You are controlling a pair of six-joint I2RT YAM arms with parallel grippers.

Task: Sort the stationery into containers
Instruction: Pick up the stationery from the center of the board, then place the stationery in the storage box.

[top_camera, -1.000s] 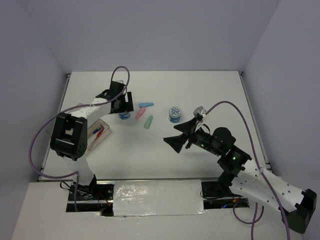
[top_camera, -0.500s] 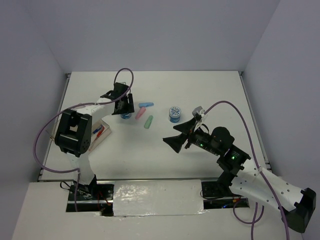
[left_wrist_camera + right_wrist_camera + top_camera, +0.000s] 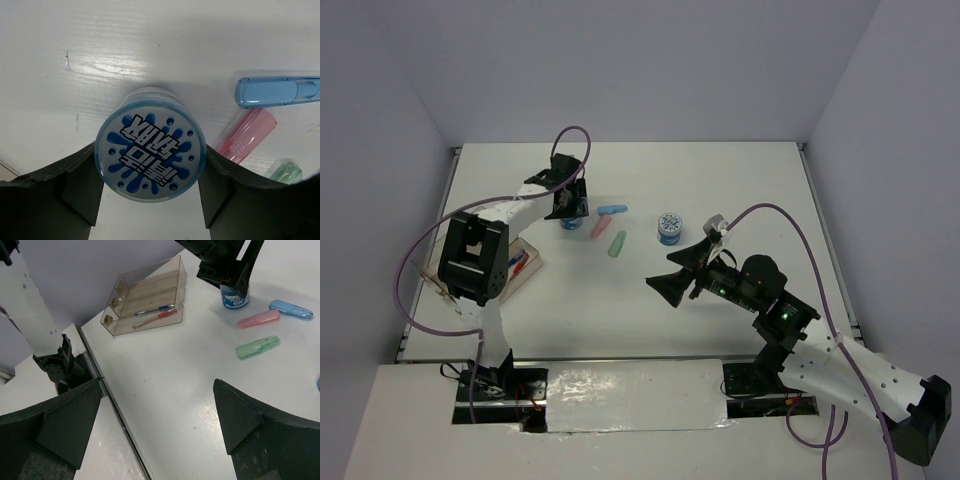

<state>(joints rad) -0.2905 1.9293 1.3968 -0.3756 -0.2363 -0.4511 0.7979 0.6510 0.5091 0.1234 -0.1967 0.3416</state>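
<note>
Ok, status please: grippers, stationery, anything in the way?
Left gripper straddles blue-white disc, grip unclear. Right gripper open, empty. Pink capsule close beside one finger.

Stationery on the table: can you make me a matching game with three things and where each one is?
Things:
1. red pen
2. pink capsule
3. patterned tub

Places:
A. between the fingers of the left gripper
B. inside the clear tray
C. lying between the blue capsule and the green capsule

Pairs: 1-B, 2-C, 3-A
</note>
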